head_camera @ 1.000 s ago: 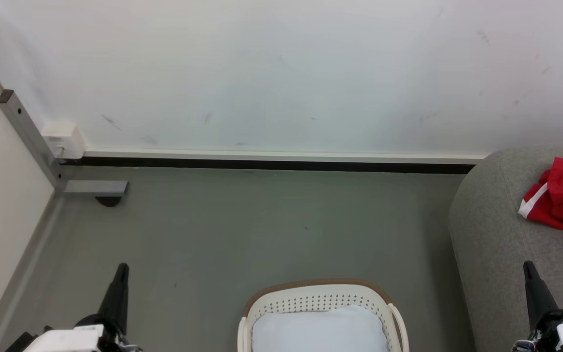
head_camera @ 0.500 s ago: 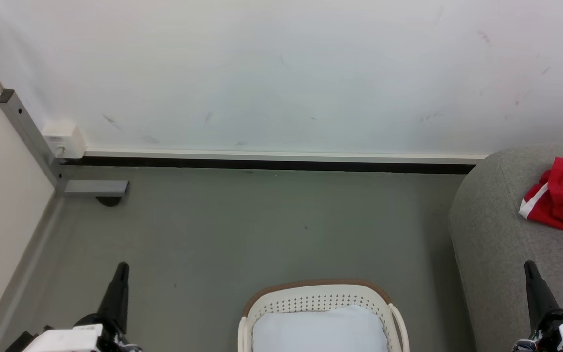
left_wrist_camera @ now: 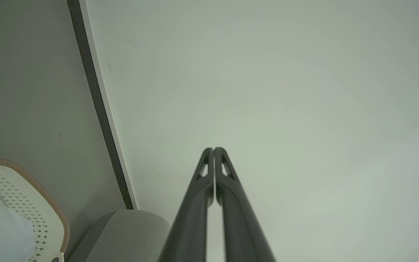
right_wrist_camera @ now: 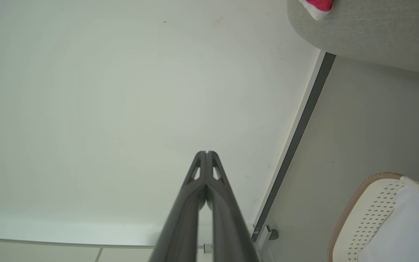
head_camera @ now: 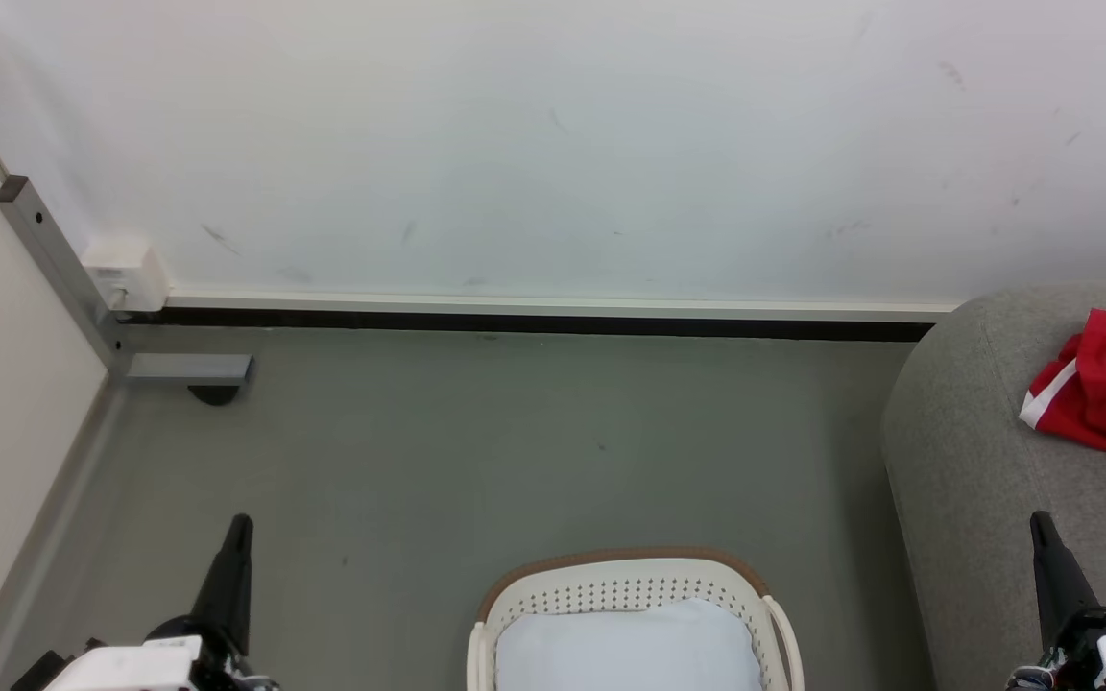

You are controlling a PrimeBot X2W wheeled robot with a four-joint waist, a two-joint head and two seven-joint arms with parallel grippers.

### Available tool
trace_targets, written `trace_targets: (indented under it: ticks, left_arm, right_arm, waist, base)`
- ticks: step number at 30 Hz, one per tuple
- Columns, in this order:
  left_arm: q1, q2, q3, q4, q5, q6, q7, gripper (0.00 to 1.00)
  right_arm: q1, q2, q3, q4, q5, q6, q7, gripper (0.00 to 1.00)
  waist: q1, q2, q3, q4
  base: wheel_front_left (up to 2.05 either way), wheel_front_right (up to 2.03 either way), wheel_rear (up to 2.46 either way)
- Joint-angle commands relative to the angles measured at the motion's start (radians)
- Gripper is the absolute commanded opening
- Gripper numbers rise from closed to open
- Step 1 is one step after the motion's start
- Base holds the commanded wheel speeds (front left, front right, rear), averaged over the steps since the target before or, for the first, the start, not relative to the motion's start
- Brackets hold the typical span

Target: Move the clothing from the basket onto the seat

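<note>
Red clothing [head_camera: 1105, 384] with a white stripe lies bunched on the grey seat [head_camera: 975, 461] at the right edge of the head view; a scrap of the clothing [right_wrist_camera: 316, 6] also peeks over the seat [right_wrist_camera: 369, 32] in the right wrist view. The white basket [head_camera: 630, 587] with its brown rim stands on the floor at bottom centre, and only a pale lining [head_camera: 630, 648] is visible inside. My left gripper [head_camera: 240, 526] is shut and empty, left of the basket. My right gripper [head_camera: 1039, 523] is shut and empty, over the seat's front. Both point towards the wall [left_wrist_camera: 214, 149] [right_wrist_camera: 206, 153].
A white wall [head_camera: 553, 144] with a dark skirting strip runs across the back. A grey metal post [head_camera: 54, 269] with a white box [head_camera: 121, 274] stands in the left corner. Grey floor [head_camera: 515, 451] stretches between wall, basket and seat.
</note>
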Motion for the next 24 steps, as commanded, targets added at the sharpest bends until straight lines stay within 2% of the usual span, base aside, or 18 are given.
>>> trace_targets:
  ticks: [1, 24]
  left_arm:
    - [-0.008, 0.007, 0.002, -0.004, -0.013, -0.004, 0.004, 0.00]
    - [-0.008, 0.007, 0.002, -0.004, -0.013, -0.004, 0.004, 0.00]
  right_arm:
    - [-0.012, 0.000, -0.004, -0.004, 0.000, -0.002, 0.004, 0.00]
    - [-0.012, 0.000, -0.003, -0.004, 0.001, -0.002, 0.003, 0.00]
  waist:
    - [0.0000, -0.0001, 0.000, 0.000]
    - [0.0000, -0.0001, 0.000, 0.000]
  base:
    - [0.00, 0.00, 0.00]
    - [0.00, 0.00, 0.00]
